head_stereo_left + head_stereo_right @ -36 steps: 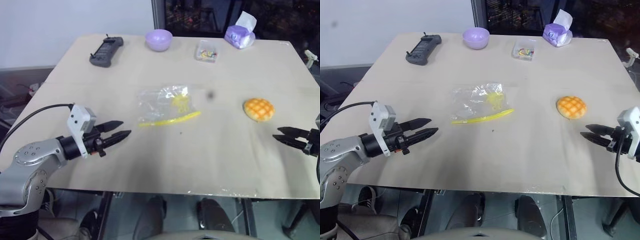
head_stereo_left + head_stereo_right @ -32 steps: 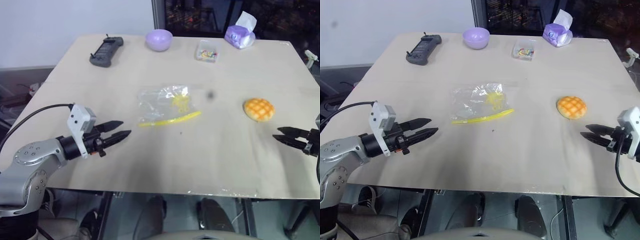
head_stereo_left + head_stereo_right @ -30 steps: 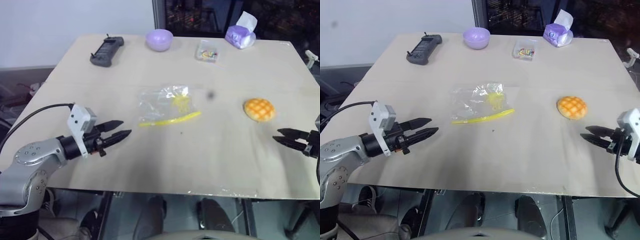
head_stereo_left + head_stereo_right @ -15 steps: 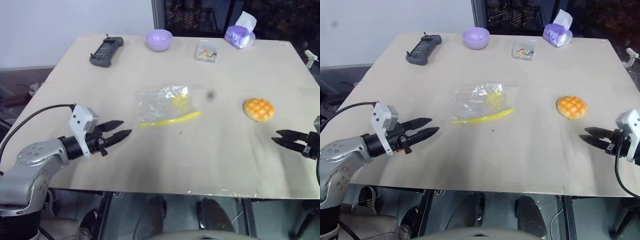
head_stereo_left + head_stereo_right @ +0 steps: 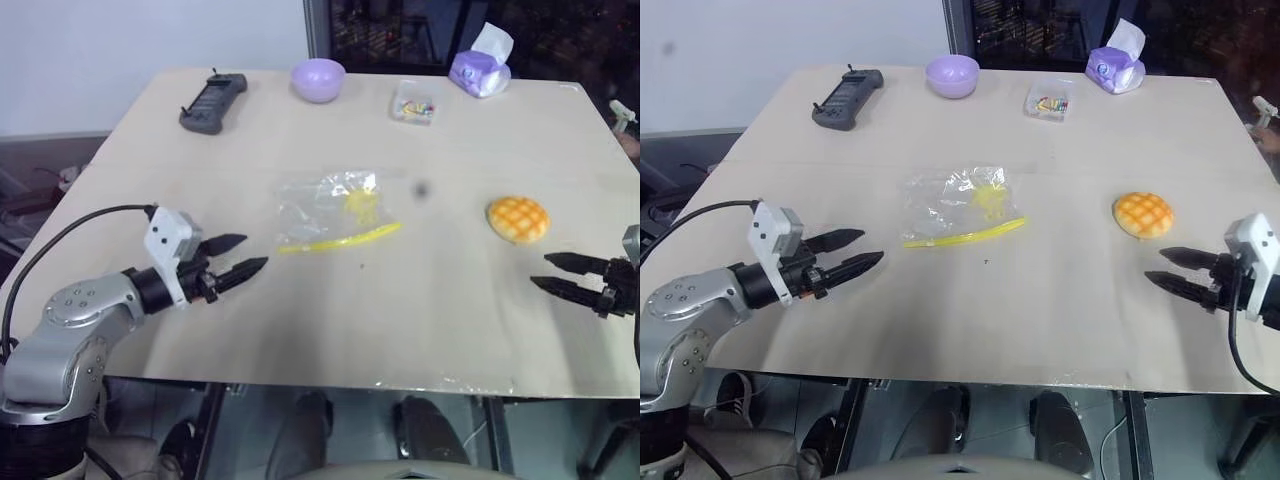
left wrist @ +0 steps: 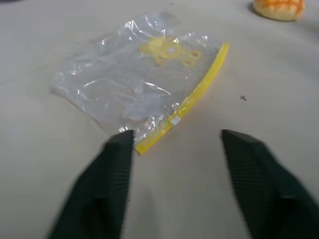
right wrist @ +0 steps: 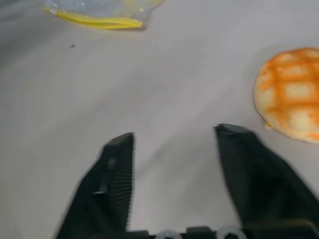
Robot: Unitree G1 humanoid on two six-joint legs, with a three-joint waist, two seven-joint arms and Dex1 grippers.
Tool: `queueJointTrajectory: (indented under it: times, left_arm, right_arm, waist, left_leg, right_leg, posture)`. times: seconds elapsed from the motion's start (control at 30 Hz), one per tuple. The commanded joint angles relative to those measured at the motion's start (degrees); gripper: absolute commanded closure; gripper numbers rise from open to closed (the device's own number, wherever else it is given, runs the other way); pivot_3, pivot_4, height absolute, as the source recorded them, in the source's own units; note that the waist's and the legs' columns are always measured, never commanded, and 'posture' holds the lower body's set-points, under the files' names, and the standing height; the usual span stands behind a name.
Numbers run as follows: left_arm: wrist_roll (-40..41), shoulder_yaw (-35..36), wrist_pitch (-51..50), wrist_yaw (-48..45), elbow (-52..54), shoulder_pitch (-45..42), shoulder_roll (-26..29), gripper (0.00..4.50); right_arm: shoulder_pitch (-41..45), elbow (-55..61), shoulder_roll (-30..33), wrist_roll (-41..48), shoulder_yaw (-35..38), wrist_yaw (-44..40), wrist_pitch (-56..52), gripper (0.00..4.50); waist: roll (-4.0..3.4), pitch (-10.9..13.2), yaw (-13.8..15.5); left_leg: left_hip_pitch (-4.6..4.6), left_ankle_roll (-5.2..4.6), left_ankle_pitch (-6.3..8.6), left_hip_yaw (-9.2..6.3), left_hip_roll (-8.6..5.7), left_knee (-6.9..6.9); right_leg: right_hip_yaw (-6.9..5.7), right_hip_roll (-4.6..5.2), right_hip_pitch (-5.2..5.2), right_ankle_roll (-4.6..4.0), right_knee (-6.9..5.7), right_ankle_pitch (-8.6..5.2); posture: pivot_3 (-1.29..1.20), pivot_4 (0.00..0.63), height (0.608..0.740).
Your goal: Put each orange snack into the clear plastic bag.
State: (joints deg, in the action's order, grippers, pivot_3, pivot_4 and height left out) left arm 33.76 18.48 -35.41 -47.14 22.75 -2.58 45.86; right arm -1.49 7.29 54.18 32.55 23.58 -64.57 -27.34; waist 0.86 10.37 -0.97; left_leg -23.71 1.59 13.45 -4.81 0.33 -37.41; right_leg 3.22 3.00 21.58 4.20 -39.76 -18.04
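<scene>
Your two claws sit low at the near corners of the table [image 5: 150,130], each aimed inward at its own target, which reads like a setup for a two-handed job: one to deal with the bag, one to fetch the bun. Your left gripper [image 5: 845,252] points toward the clear plastic bag [image 5: 325,205], which lies flat in the middle of the table with its yellow zip strip on the near edge; the fingers are spread wide and hold nothing. Your right gripper [image 5: 1173,269] is also spread wide and empty, with the orange bun [image 5: 1142,214] resting on the table just beyond it and well apart from the bag. From the head views the bag looks like a flat crinkled patch; your left wrist view adds the small slider tab on the zip strip [image 6: 185,102]. Your right wrist view brings out the bun's crosshatch top, off to one side of the fingers [image 7: 117,164] rather than between them.
</scene>
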Motion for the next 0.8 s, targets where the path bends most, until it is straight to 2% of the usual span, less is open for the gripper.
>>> queueJointTrajectory:
  times: [0.03, 0.13, 0.2, 0.27, 0.4, 0.47, 0.53, 0.6, 0.8]
  left_arm:
    - [-1.9, -0.2, 2.6, 0.9, -1.0, -1.7, 0.0, 0.00]
    - [-5.5, -1.2, 6.0, 2.6, -3.8, -4.0, -0.2, 0.00]
    - [-14.4, -4.8, 15.3, 4.2, -8.6, -5.8, 0.8, 0.00]
    - [-19.9, -7.3, 22.1, 5.1, -13.4, -7.9, 0.8, 0.00]
    - [-20.5, -8.5, 22.4, 6.6, -18.1, -12.4, -1.9, 0.00]
    - [-10.3, -5.7, 6.5, 10.8, -18.8, -16.9, -8.2, 0.00]
    - [-4.7, -4.4, -8.9, 16.0, -21.4, -20.5, -13.7, 0.00]
    - [-4.3, -5.2, -12.5, 17.1, -21.5, -21.6, -15.8, 0.00]
    - [1.5, 0.1, -25.4, 23.9, -25.9, -27.9, -21.4, 0.00]
  right_arm:
    - [0.3, 2.0, 0.4, 1.5, 2.2, 0.2, -0.6, 0.05]
    - [0.2, 2.9, 0.5, 2.5, 2.3, 0.1, -1.6, 0.05]
    - [1.0, 4.3, 0.2, 4.2, 2.2, 0.2, -2.9, 0.05]
    - [1.7, 5.6, -0.2, 6.4, 2.3, 0.0, -4.4, 0.05]
    - [2.8, 7.0, -0.8, 8.6, 2.2, 1.0, -5.9, 0.05]
    - [3.5, 8.2, -1.2, 9.3, 1.7, 1.8, -6.2, 0.05]
    - [3.7, 8.7, -1.5, 9.2, 1.2, 2.3, -6.1, 0.05]
    - [3.6, 8.6, -1.6, 8.7, 0.9, 2.3, -5.7, 0.05]
    - [3.1, 8.5, -1.6, 8.4, 1.4, 2.6, -5.3, 0.05]
  waist:
    - [0.00, 0.0, 0.0]
    - [0.00, 0.0, 0.0]
    - [-0.01, 0.0, 0.1]
    - [-0.01, 0.0, 0.1]
    - [0.00, 0.0, 0.1]
    - [0.00, 0.0, 0.2]
    - [0.01, 0.0, 0.5]
    - [0.04, 0.0, 0.1]
    - [0.05, 0.0, -0.2]
  left_leg:
    - [0.00, 0.00, 0.00, 0.00, 0.00, 0.00]
    - [0.01, 0.00, 0.00, -0.02, 0.00, 0.00]
    - [0.02, 0.00, 0.00, -0.01, -0.02, 0.00]
    - [0.02, 0.00, 0.00, -0.01, -0.02, 0.00]
    - [-0.02, 0.00, 0.00, -0.01, -0.02, -0.01]
    - [-0.03, 0.00, 0.00, -0.03, -0.03, -0.01]
    - [-0.08, -0.01, 0.00, -0.14, -0.05, -0.13]
    - [-0.11, -0.01, 0.00, -0.21, -0.07, -0.19]
    - [-0.06, 0.00, 0.00, -0.19, -0.05, -0.18]
  right_leg:
    - [0.00, 0.00, 0.00, 0.00, 0.00, 0.00]
    - [-0.02, -0.01, 0.00, 0.00, -0.01, 0.00]
    - [-0.02, -0.01, 0.00, 0.00, -0.01, 0.00]
    - [-0.01, -0.01, -0.01, 0.00, -0.01, 0.00]
    - [-0.02, -0.01, 0.01, 0.00, 0.01, 0.00]
    - [-0.03, 0.00, 0.00, 0.01, 0.02, 0.00]
    - [-0.16, 0.03, -0.02, 0.02, -0.05, 0.01]
    - [-0.21, 0.01, -0.03, 0.02, -0.08, 0.01]
    - [-0.17, -0.01, -0.02, 0.02, -0.11, 0.01]
  posture:
    - [0.00, 0.150, 0.740]
    - [0.00, 0.150, 0.740]
    - [0.00, 0.150, 0.740]
    - [0.00, 0.150, 0.740]
    - [0.00, 0.150, 0.740]
    - [0.00, 0.150, 0.740]
    - [0.00, 0.150, 0.740]
    - [0.00, 0.150, 0.740]
    - [0.00, 0.150, 0.740]
